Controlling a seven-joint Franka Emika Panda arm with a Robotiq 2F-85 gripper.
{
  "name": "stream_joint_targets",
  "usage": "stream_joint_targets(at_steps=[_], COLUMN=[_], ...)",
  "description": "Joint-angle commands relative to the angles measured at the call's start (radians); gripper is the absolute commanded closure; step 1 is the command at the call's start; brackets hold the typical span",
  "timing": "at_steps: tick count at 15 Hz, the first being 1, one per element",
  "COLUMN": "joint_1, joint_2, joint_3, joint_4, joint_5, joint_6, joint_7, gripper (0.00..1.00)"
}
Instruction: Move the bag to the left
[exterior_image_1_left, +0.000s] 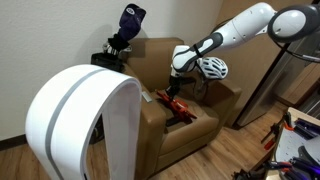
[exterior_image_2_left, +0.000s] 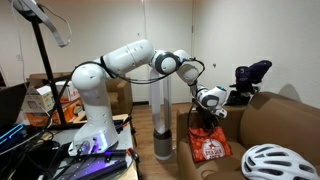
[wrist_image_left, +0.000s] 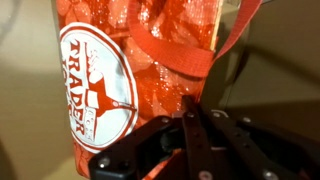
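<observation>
The bag (exterior_image_1_left: 176, 106) is orange-red and crinkly with a white round logo. It hangs over the seat of the brown armchair (exterior_image_1_left: 190, 135) in both exterior views (exterior_image_2_left: 210, 146). In the wrist view the bag (wrist_image_left: 120, 60) fills the upper left, with a red strap looping down to the jaws. My gripper (wrist_image_left: 190, 118) is shut on the bag's edge and holds the bag from above. The gripper also shows in both exterior views (exterior_image_1_left: 178, 78) (exterior_image_2_left: 209, 108), just above the bag.
A white bicycle helmet (exterior_image_1_left: 213, 68) (exterior_image_2_left: 272, 162) rests on one armrest. A dark blue golf bag (exterior_image_1_left: 125, 40) (exterior_image_2_left: 250, 80) stands behind the chair. A large white curved object (exterior_image_1_left: 80, 110) blocks the foreground. Boxes and cables (exterior_image_2_left: 45, 100) surround the robot base.
</observation>
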Motion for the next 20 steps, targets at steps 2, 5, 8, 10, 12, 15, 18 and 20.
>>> stream_joint_targets(at_steps=[2,5,8,10,12,15,18,20], joint_1=[0.007,0.018,0.022,0.013,0.001,-0.017,-0.026,-0.032], joint_2=[0.060,0.113,0.162,0.183,0.196,0.172,0.094,0.048], joint_3=[0.041,0.049,0.059,0.072,0.088,0.103,0.079,0.049], joint_4=[0.084,0.139,0.198,0.235,0.267,0.264,0.190,0.152], joint_5=[0.013,0.009,0.012,0.022,0.034,0.031,0.011,-0.005], joint_6=[-0.023,-0.071,-0.114,-0.148,-0.173,-0.194,-0.218,-0.254], joint_7=[-0.032,-0.043,-0.052,-0.060,-0.068,-0.055,-0.029,-0.008], gripper=[0.95,0.68,0.58,0.45,0.33,0.14,0.00,0.00])
